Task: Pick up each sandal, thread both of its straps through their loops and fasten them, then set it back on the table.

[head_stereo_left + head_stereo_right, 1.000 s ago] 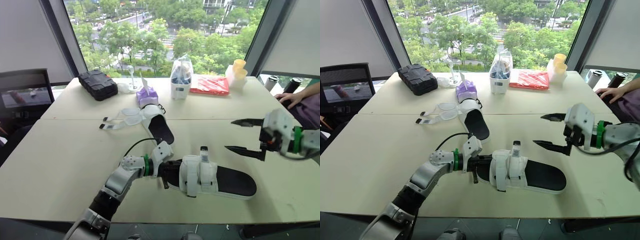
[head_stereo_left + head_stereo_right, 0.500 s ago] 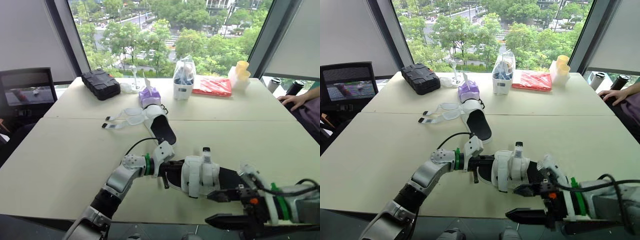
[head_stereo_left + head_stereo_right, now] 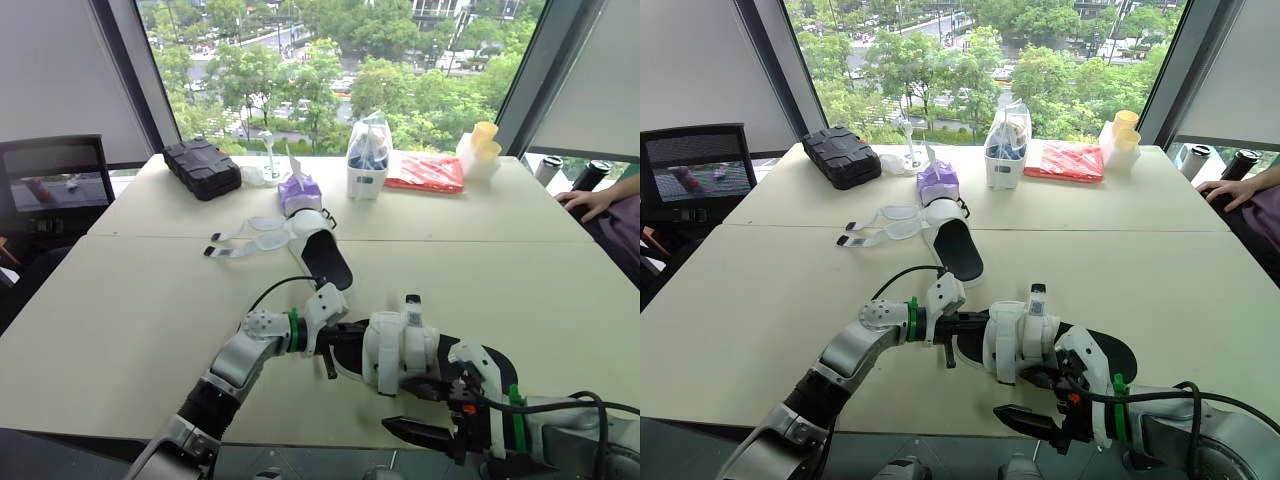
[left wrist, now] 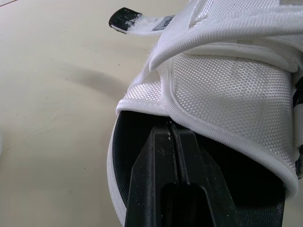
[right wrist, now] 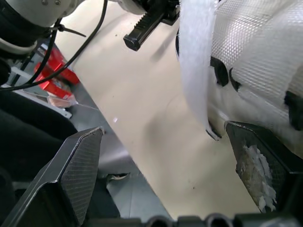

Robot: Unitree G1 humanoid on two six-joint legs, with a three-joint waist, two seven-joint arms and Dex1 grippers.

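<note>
Far half of table (image 3: 150,300): black case (image 3: 203,168), tissue pack (image 3: 296,190), clear bag (image 3: 366,158), red packet (image 3: 425,172), and far sandal (image 3: 318,252) with straps loose. Near sandal (image 3: 405,350) lies by the front edge, with the left gripper (image 3: 340,340), fingers together, apparently resting on its toe footbed. Right gripper (image 3: 420,412), fingers wide apart, is just beside its strapped side, with a strap end (image 5: 194,71) hanging between them.

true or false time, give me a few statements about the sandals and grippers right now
1. The right gripper is open, next to the near sandal. True.
2. The far sandal has its straps fastened. False: its straps lie spread out on the table beside it.
3. The left gripper is at the near sandal's toe end. True.
4. The black case touches the near sandal. False: it sits at the far left of the table, by the window, well apart from both sandals.
</note>
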